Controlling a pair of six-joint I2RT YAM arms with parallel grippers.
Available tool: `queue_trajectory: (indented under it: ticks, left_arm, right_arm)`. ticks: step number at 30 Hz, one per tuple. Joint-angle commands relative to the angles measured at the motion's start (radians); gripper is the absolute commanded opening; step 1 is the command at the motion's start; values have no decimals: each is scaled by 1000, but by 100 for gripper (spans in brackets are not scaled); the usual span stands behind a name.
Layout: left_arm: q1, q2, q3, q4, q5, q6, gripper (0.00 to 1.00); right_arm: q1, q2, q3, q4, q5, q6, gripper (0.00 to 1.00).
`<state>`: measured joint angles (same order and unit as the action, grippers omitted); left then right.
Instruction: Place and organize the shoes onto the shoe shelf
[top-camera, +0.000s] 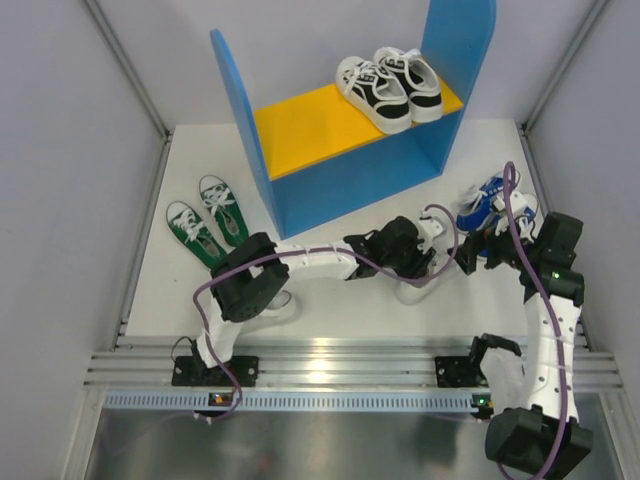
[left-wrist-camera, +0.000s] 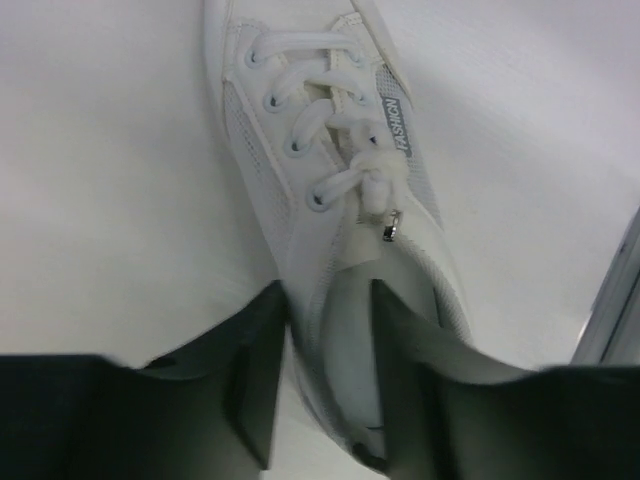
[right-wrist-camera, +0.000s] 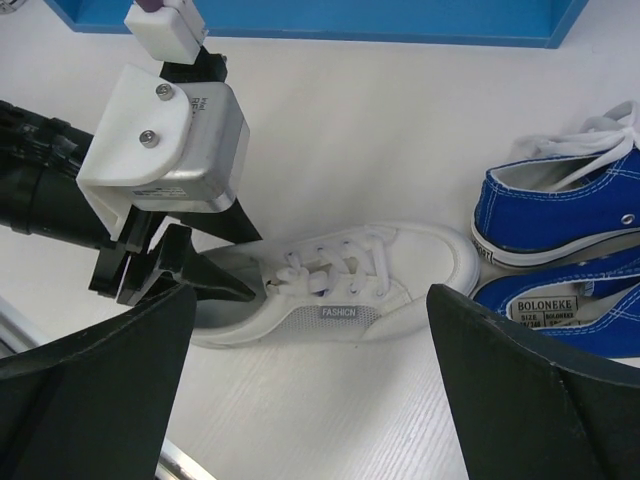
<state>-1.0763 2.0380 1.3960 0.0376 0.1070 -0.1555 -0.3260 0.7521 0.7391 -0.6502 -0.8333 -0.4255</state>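
Observation:
A white shoe (left-wrist-camera: 330, 150) lies on its sole on the table, also in the right wrist view (right-wrist-camera: 350, 285) and just showing in the top view (top-camera: 412, 292). My left gripper (left-wrist-camera: 330, 290) is closing at its heel end, one finger outside the side wall and one inside the opening. It also shows in the top view (top-camera: 425, 262). The second white shoe (top-camera: 283, 303) lies half hidden under my left arm. My right gripper (right-wrist-camera: 310, 295) is wide open and empty above the table beside the blue pair (right-wrist-camera: 570, 210), also in the top view (top-camera: 478, 252). The green pair (top-camera: 205, 222) lies at the left. The shoe shelf (top-camera: 300, 125) stands at the back.
A black-and-white pair (top-camera: 388, 90) sits on the right half of the orange board. The blue pair (top-camera: 490, 205) lies close to the shelf's right panel. The shelf's blue base (right-wrist-camera: 350, 30) is just beyond the white shoe. Metal rails run along the near edge.

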Motion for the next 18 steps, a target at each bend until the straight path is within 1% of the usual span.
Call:
queue_trajectory:
  ticks: [1, 3, 5, 6, 8, 9, 11, 13, 14, 15, 16, 17, 18]
  left_arm:
    - [-4, 14, 41, 64, 2, 51, 38]
    - [-4, 22, 40, 65, 5, 41, 24]
    - [-2, 28, 32, 77, 7, 31, 13]
    - [-2, 25, 26, 87, 2, 7, 0]
    - [-2, -8, -12, 125, -21, -28, 0]
    - [-2, -28, -26, 137, -33, -74, 0]
    - [-2, -99, -57, 140, -103, -139, 0]
    - [-2, -184, -138, 139, -208, -315, 0]
    - [-4, -214, -138, 139, -208, -315, 0]
    - [-4, -241, -188, 139, -263, -417, 0]
    - [-4, -268, -213, 140, -282, -468, 0]
    - [-5, -316, -242, 140, -311, -517, 0]
    - [-7, -335, -280, 142, -343, -606, 0]
  right_arm:
    - [-13, -11, 13, 41, -41, -18, 99]
    - [-13, -13, 14, 43, -41, -16, 99]
    - [-12, -10, 13, 41, -41, -16, 99]
    - [-15, -10, 13, 40, -40, -16, 99]
    - [-16, -11, 11, 38, -35, -19, 99]
    - [-18, -10, 13, 38, -33, -22, 100]
    - [-21, -11, 13, 38, -30, -28, 100]
    - [-21, -14, 11, 41, -42, -7, 99]
    - [-21, -8, 11, 41, -59, -7, 99]
    - [-19, 19, 28, 11, -91, -6, 99]
    - [-12, 38, 46, -14, -98, -15, 100]
    - [-4, 58, 65, -26, -95, -7, 99]
    - [10, 108, 116, -90, -75, -16, 99]
